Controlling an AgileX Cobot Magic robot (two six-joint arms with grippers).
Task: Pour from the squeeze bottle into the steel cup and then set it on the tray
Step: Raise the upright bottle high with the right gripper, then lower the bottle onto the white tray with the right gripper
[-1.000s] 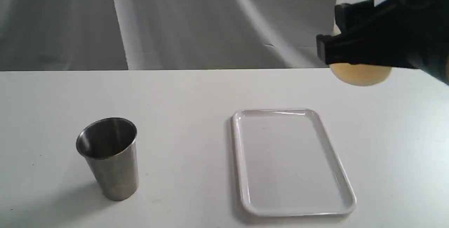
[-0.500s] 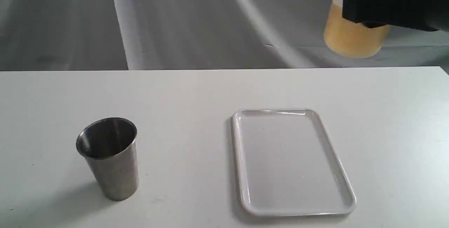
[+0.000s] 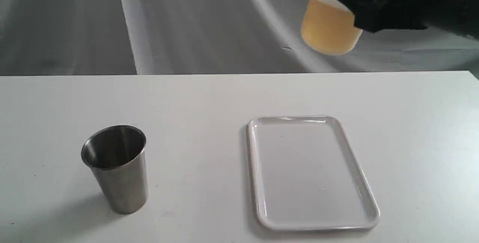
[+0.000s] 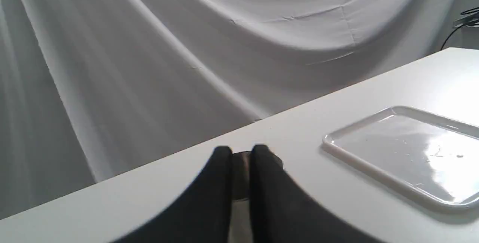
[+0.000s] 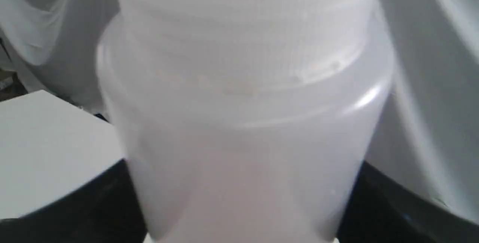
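The squeeze bottle [image 3: 328,26], whitish with amber liquid in its lower part, hangs high above the table's far edge, tilted slightly, its nozzle out of view. My right gripper [image 3: 350,9] is shut on it. Up close, the bottle [image 5: 243,123] fills the right wrist view between black fingers [image 5: 108,202]. The steel cup [image 3: 116,168] stands upright at the front left of the table. The white tray [image 3: 368,198] lies flat and bare right of centre. My left gripper [image 4: 241,153] sits low with its fingers close together, nothing held, the cup [image 4: 241,177] peeking behind them.
A white table [image 3: 206,101] carries the cup and tray. A grey draped cloth [image 3: 187,18] forms the backdrop behind the far edge. The tray [image 4: 404,153] also shows in the left wrist view, off to one side of the left gripper.
The right gripper has carried the already raised bottle leftward, now above the tray's far side. Cup, tray and left arm have not moved.
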